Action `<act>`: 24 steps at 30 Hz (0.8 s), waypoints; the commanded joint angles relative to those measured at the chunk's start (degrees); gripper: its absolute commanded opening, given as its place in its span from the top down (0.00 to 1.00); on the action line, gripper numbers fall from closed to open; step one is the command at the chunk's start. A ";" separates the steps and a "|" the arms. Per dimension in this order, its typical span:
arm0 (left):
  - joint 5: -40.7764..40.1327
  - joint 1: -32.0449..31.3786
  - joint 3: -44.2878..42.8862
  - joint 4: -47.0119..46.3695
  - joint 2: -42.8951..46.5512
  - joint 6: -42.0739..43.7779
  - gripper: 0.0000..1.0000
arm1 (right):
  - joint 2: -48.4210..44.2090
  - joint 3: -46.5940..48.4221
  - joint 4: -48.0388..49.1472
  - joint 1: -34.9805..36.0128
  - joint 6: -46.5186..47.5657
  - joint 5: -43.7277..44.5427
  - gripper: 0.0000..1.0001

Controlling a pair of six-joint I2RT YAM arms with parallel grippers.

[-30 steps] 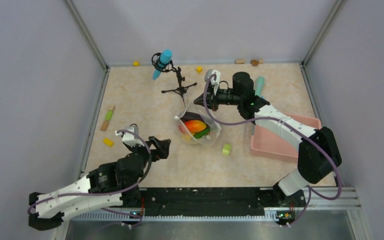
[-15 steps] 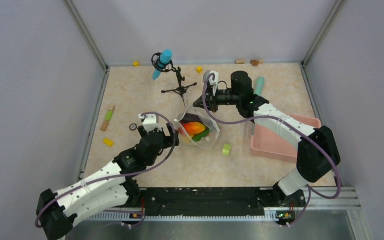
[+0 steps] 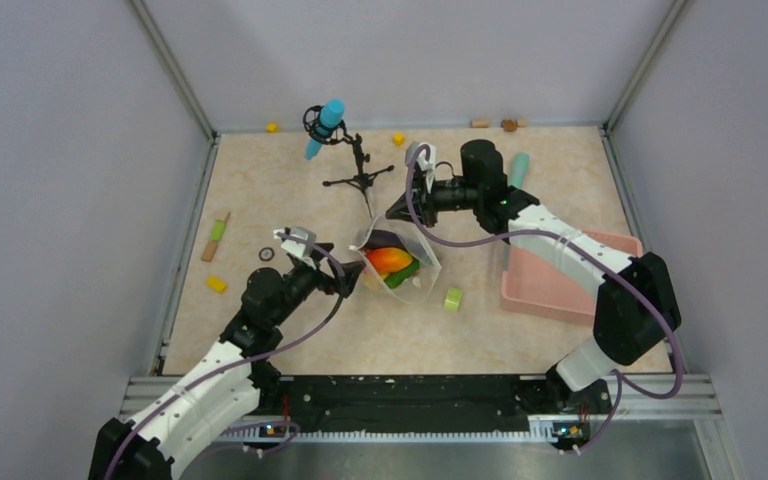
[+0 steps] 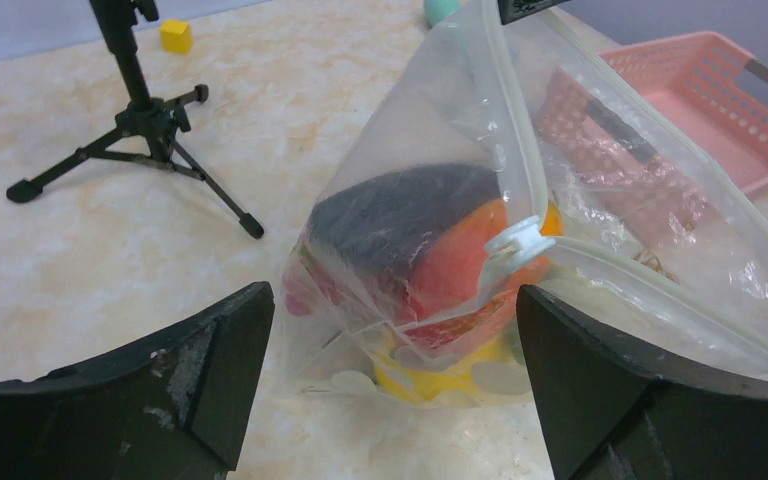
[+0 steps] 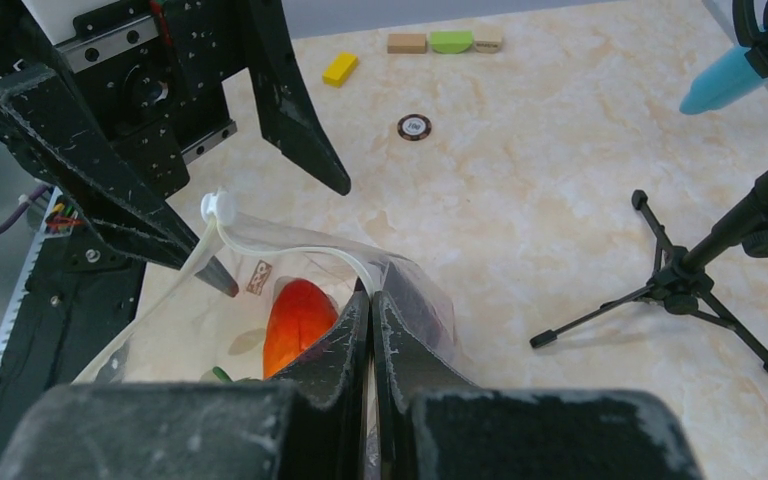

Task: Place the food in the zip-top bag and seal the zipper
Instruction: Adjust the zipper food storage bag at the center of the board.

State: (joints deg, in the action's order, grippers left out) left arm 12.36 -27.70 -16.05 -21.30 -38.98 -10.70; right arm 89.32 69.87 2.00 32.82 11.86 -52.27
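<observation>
Right end effector clamps zip-top bag by its zipper

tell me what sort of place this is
Likely a robot lab test cell: grey panels wall in the tabletop, a microphone stands on a tripod, and toy food sits in a zip-top bag.

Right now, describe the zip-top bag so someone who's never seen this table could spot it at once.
On the beige table, look at the middle, between the black tripod and the pink basket. The zip-top bag stands there, its top edge pinched by the shut right gripper, the open left gripper beside it. It is the only clear thing, with orange and red food showing through.
</observation>
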 commanded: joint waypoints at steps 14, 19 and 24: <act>21.84 3.67 -7.05 -2.65 -6.76 15.04 0.39 | 2.19 5.37 -4.81 -0.47 2.72 -4.44 1.00; 24.62 3.62 -6.49 -2.44 -5.20 14.83 0.75 | 2.18 5.66 -5.33 -0.45 2.55 -4.23 1.00; 27.40 3.62 -7.54 2.41 -1.71 13.41 1.00 | 1.93 6.25 -5.82 -0.54 0.60 -0.30 1.00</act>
State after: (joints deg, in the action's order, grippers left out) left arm 35.40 -24.34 -20.88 -20.29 -43.75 3.38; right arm 91.57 72.86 -4.16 32.82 13.02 -54.70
